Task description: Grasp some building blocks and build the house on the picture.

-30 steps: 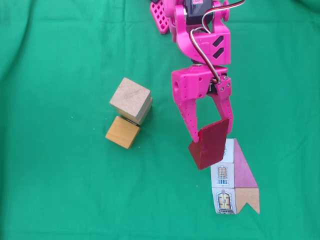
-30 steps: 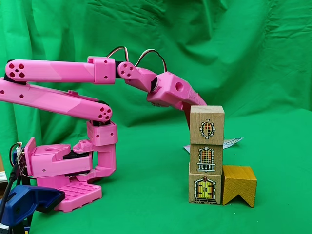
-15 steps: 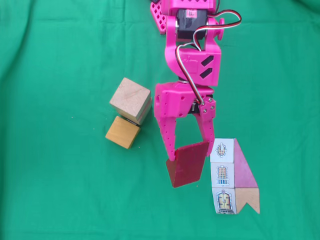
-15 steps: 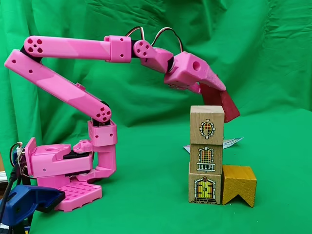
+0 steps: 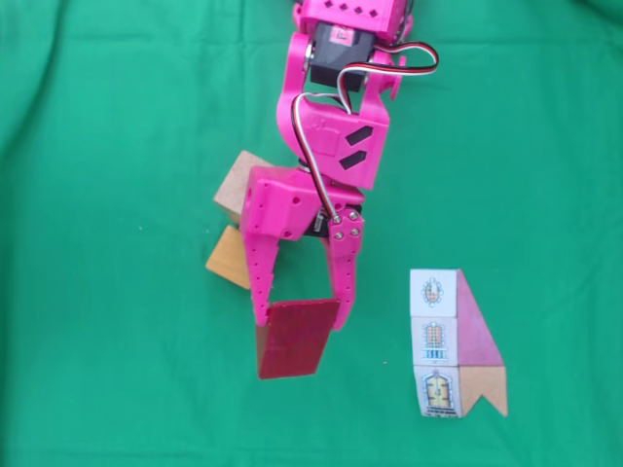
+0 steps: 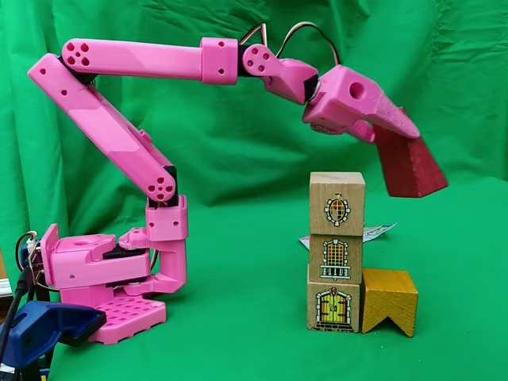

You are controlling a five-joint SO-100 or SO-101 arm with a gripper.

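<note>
1. The pink arm (image 6: 135,59) reaches out high over the green cloth (image 6: 238,317).
2. Its gripper (image 6: 413,163) clamps a dark red wedge (image 6: 409,167) in the air.
3. Below stands a stack of three pale cubes (image 6: 336,251), an orange notched block (image 6: 389,300) touching its base.

Green cloth (image 5: 107,107) underneath, blue clamp (image 6: 44,327) at left

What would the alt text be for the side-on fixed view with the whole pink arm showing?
A pink robot arm reaches right, its gripper holding a dark red wedge in the air, above and to the right of a stack of three pale printed cubes. An orange-yellow notched block sits against the stack's base on green cloth.
</note>
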